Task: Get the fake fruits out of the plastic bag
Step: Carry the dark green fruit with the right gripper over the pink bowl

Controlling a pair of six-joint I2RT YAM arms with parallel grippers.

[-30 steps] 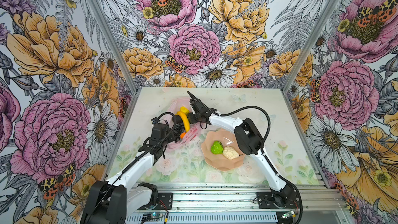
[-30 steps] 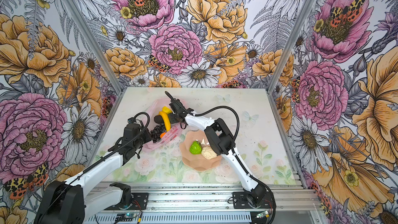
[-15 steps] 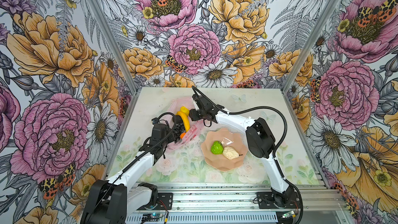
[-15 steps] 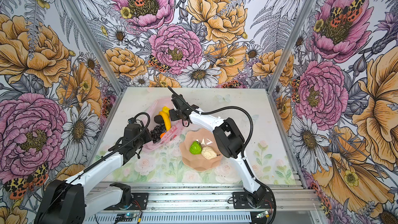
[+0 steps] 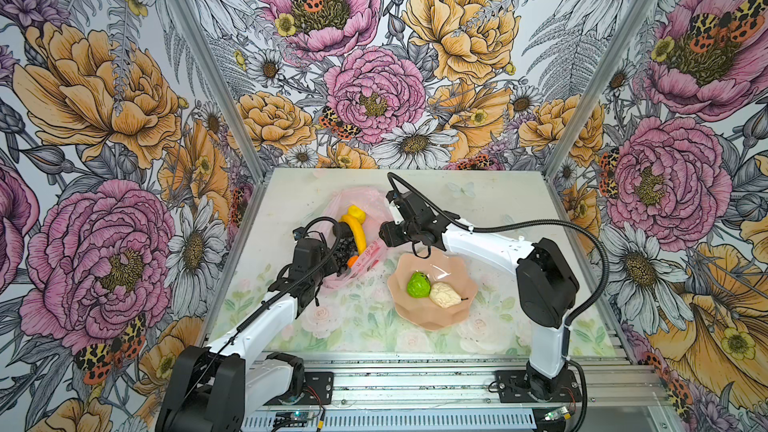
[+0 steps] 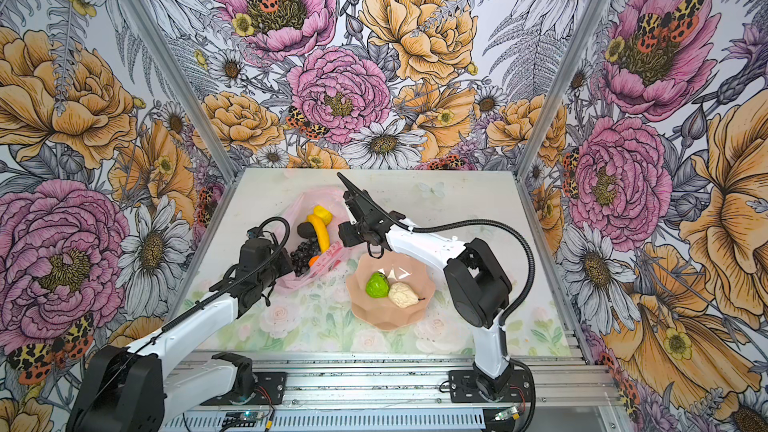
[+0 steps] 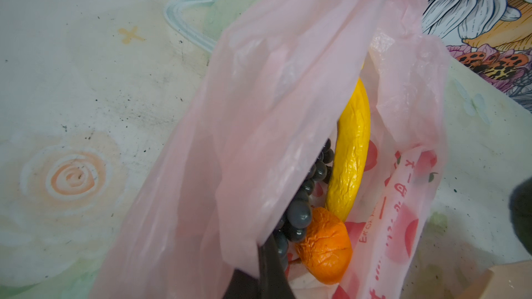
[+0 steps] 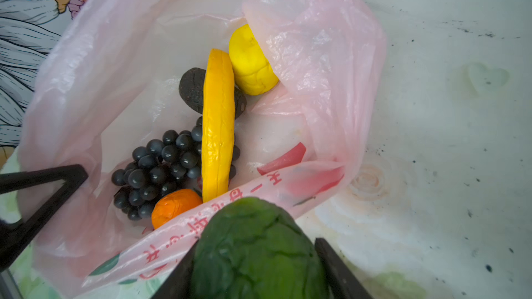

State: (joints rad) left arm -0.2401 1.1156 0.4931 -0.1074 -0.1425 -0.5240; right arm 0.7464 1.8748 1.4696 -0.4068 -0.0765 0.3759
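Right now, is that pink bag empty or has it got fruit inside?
Not empty. Inside the plastic bag lie a banana, lemon, grape bunch, orange and a black oval.

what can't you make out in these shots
- black oval: right wrist view, mostly under the banana.
- lemon: not visible in left wrist view, behind a plastic bag fold.
- green fruit in the right gripper: unseen in both top views, behind that arm.

Pale floral-print worktop speckled with dark flecks, pink plastic bag lying crumpled left of centre, peach petal-edged bowl just beside it
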